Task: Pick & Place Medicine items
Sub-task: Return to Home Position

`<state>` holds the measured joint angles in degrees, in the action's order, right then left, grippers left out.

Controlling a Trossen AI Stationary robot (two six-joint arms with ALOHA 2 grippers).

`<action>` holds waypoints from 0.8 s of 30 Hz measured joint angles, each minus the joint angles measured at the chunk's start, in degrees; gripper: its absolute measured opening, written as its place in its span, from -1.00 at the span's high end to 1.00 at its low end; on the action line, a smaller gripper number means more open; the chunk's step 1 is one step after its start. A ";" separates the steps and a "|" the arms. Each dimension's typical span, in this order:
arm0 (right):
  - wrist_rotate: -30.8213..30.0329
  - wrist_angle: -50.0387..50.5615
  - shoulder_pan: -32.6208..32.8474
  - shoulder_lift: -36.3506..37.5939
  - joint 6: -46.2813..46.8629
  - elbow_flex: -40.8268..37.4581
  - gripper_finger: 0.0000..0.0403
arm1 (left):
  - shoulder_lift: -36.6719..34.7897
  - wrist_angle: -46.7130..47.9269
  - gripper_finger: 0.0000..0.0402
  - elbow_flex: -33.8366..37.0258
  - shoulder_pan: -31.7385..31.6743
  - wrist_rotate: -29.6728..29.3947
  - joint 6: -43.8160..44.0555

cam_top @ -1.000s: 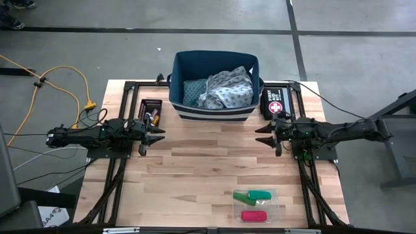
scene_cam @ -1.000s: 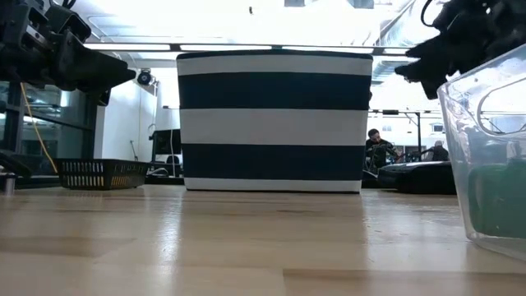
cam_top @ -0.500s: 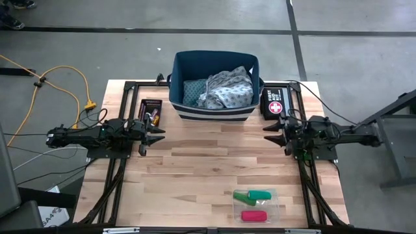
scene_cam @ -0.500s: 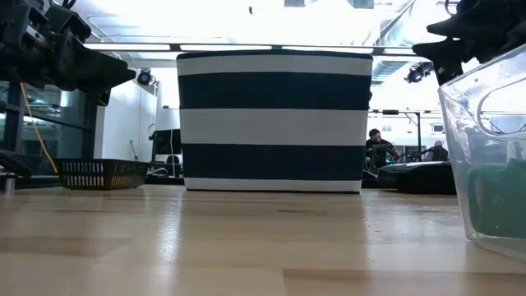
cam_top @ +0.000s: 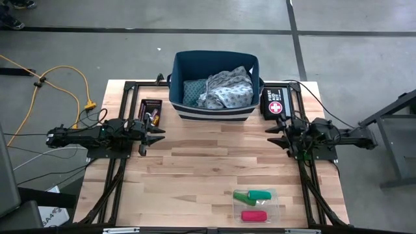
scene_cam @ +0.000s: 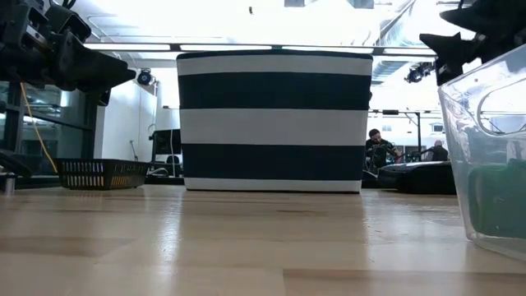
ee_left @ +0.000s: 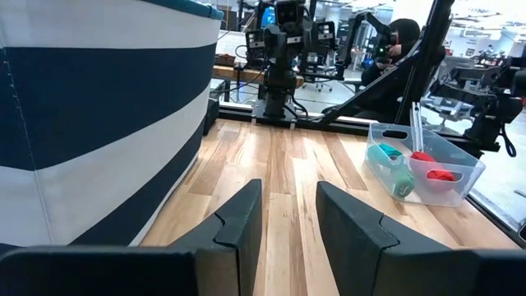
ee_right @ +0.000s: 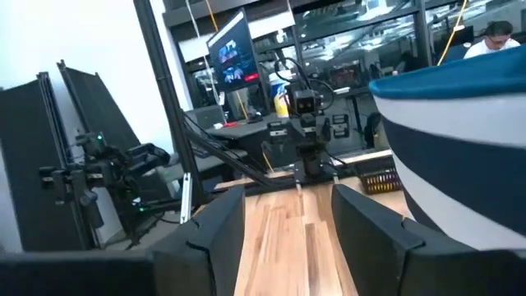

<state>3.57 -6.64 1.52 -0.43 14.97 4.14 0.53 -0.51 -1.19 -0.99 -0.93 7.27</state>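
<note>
Two green tubes (cam_top: pixel 253 195) and a red-pink tube (cam_top: pixel 253 216) lie in a clear tray (cam_top: pixel 275 205) near the table's near-right corner. The left wrist view shows the tray (ee_left: pixel 460 177) too, with a green tube (ee_left: pixel 395 162) and the red-pink tube (ee_left: pixel 436 170) inside. No orange vial or clear sticks can be made out. My left gripper (cam_top: pixel 156 136) (ee_left: pixel 289 193) hovers open over the left side of the table. My right gripper (cam_top: pixel 272 135) (ee_right: pixel 288 197) hovers open over the right side, far from the tray.
A navy-and-white striped basket (cam_top: pixel 214 107) holding patterned cloths (cam_top: pixel 224 90) stands at the far middle. A black first aid pouch (cam_top: pixel 275 104) lies to its right, and a small black mesh basket (cam_top: pixel 151 110) to its left. Bare wood lies between the grippers.
My right gripper has drawn back toward the table's right edge and risen slightly, its arm folding in. The left arm and the tray have stayed where they were.
</note>
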 joint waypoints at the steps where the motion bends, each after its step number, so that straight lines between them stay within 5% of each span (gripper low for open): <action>1: -0.02 -1.14 0.00 0.06 0.14 -0.96 0.15 | -0.02 0.00 0.45 0.00 0.00 0.00 0.02; 24: -1.04 0.42 -0.01 0.00 1.71 -3.62 0.15 | 0.00 0.00 0.45 0.00 0.00 0.00 0.01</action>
<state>2.54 -6.21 1.51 -0.43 16.69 0.51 0.54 -0.51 -1.19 -0.99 -0.93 7.28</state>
